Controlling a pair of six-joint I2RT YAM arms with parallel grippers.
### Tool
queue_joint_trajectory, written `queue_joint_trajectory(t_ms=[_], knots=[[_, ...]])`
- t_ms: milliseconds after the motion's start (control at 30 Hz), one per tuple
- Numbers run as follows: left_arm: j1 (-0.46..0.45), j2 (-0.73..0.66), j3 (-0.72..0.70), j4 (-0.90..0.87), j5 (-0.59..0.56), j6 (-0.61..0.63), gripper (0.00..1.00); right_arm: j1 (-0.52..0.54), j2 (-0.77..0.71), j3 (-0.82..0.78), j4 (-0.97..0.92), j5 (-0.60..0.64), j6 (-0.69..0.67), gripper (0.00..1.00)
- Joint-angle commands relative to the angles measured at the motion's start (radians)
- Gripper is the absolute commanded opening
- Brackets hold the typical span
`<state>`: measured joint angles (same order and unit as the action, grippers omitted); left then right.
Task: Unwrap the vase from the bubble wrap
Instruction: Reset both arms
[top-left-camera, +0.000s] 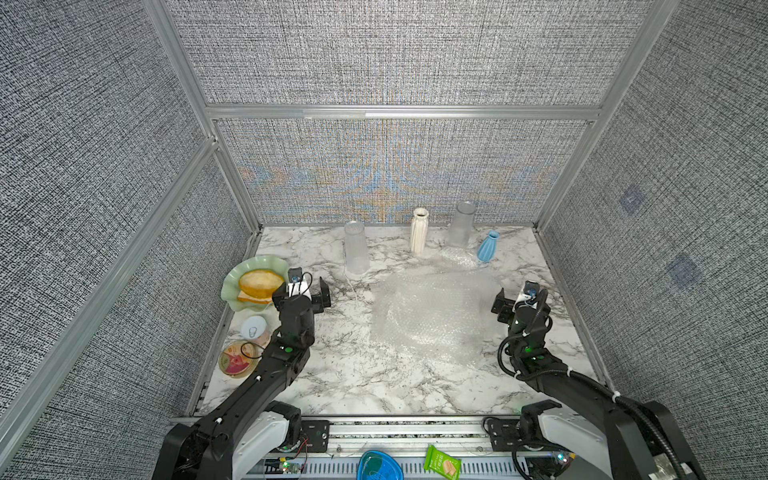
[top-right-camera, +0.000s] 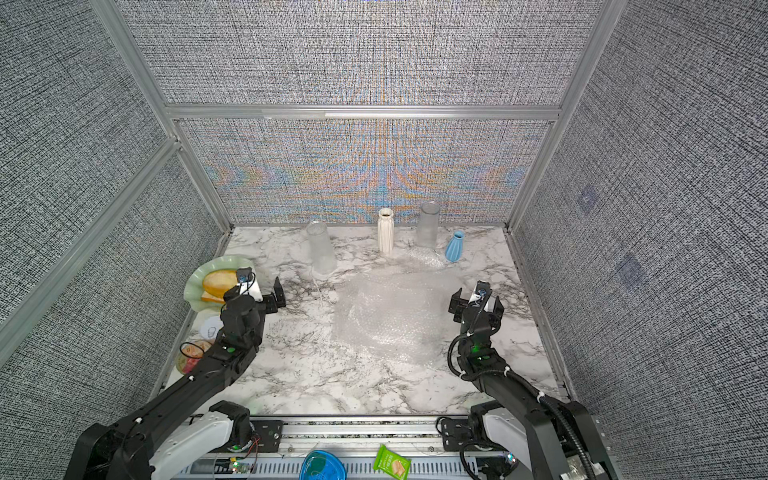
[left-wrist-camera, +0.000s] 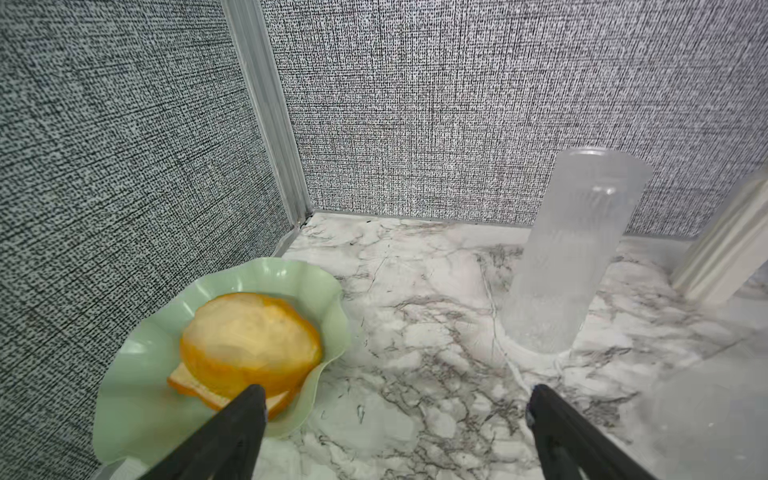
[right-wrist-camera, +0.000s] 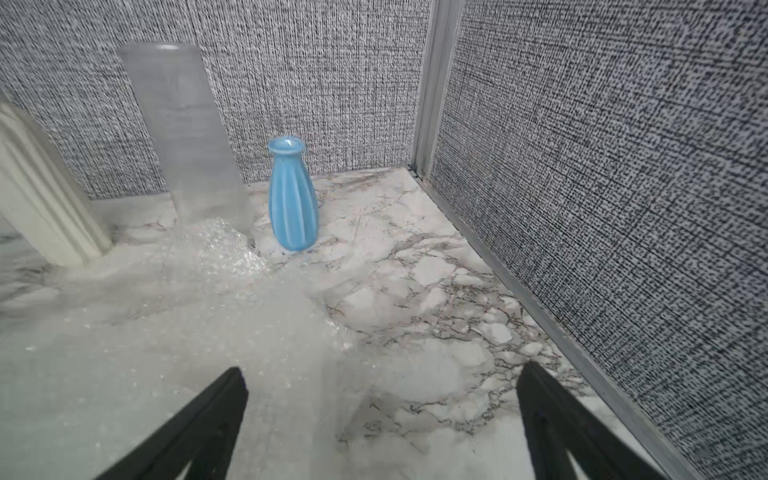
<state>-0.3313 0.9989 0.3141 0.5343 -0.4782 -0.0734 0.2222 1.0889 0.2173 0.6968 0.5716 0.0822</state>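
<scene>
the marble table (top-left-camera: 332, 386) carries most things. the wrap (top-left-camera: 432, 316) lies mid-table toward the right as a loose, low heap of clear sheets. a smaller crumple (top-left-camera: 459, 258) sits at the foot of the right clear vase (top-left-camera: 461, 224). no vase shows through the heap, so the unwrapping looks done or nearly so. whether anything hides under the folds i cannot tell.

the left gripper (left-wrist-camera: 395, 392) hovers wide and empty over bare marble, between the plate (top-left-camera: 257, 262) and the wrap. the right gripper (right-wrist-camera: 382, 370) hovers just as wide and empty at the wrap's right edge.

the step in hand reads as letting go and backing off. to do it well, lift straight up before drawing back, so nothing snags the crinkly sheet and drags it into the vases. keep the left arm off the plate.

four vases stand upright along the back wall. the right clear vase and the left clear vase (top-left-camera: 356, 249) show nothing inside. the white vase (top-left-camera: 419, 230) and the blue vase (top-left-camera: 487, 246) hide their insides. the plate holds bread (top-left-camera: 259, 282). the cup (top-left-camera: 253, 330) is lidded. the bowl (top-left-camera: 224, 365), partly behind the left arm, seems to hold something red and yellow, too small to name.
</scene>
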Motion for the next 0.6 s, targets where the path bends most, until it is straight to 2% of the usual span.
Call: queue_joint_trajectory(t_ms=[0,33,67,167,300,333,400,467,533,567], knots=[[0.026,0.081,-0.076,0.322,-0.055,0.061,0.99,-0.013,0.067,-0.025,0.093,0.003,0.008,0.96],[0.048,0.117,-0.053,0.319,-0.070,0.042,1.00,-0.016,0.099,-0.030,0.149,0.002,-0.011,0.96],[0.068,0.129,-0.022,0.243,-0.045,0.022,1.00,-0.016,0.112,-0.033,0.177,-0.021,-0.026,0.96],[0.134,0.157,-0.047,0.322,0.054,0.063,1.00,-0.034,0.174,-0.005,0.212,-0.034,-0.053,0.96],[0.224,0.279,-0.084,0.408,0.057,0.023,1.00,-0.054,0.208,0.012,0.235,-0.060,-0.073,0.96],[0.231,0.326,-0.084,0.450,0.082,0.043,1.00,-0.062,0.208,0.012,0.233,-0.073,-0.070,0.96],[0.244,0.371,-0.035,0.427,0.119,0.052,1.00,-0.086,0.222,0.012,0.255,-0.098,-0.078,0.96],[0.256,0.418,-0.049,0.521,0.165,0.060,1.00,-0.121,0.266,0.016,0.318,-0.125,-0.075,0.96],[0.266,0.472,-0.069,0.627,0.194,0.071,0.99,-0.157,0.348,0.020,0.389,-0.190,-0.055,0.96],[0.261,0.479,-0.059,0.617,0.193,0.076,1.00,-0.160,0.393,0.016,0.438,-0.203,-0.056,0.96]])
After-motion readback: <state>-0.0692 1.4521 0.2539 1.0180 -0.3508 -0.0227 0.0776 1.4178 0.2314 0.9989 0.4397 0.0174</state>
